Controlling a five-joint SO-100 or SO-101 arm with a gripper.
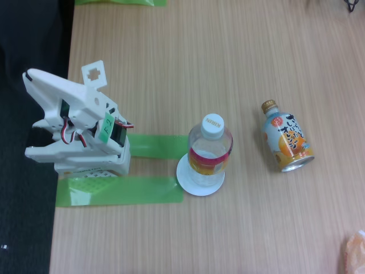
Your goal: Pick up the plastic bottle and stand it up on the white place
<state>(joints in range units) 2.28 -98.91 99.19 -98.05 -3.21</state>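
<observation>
Wooden table (171, 68) carries the plastic bottle (210, 151) upright on the white plate (183, 177); orange can (287, 142) lies apart. Gripper of the folded arm (80, 128): state unclear.

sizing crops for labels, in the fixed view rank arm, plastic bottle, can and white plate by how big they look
1. arm, clearly largest
2. plastic bottle, though it stands upright toward the camera, so foreshortened
3. can and white plate: about alike, and the bottle covers much of the plate, so no ranking
</observation>
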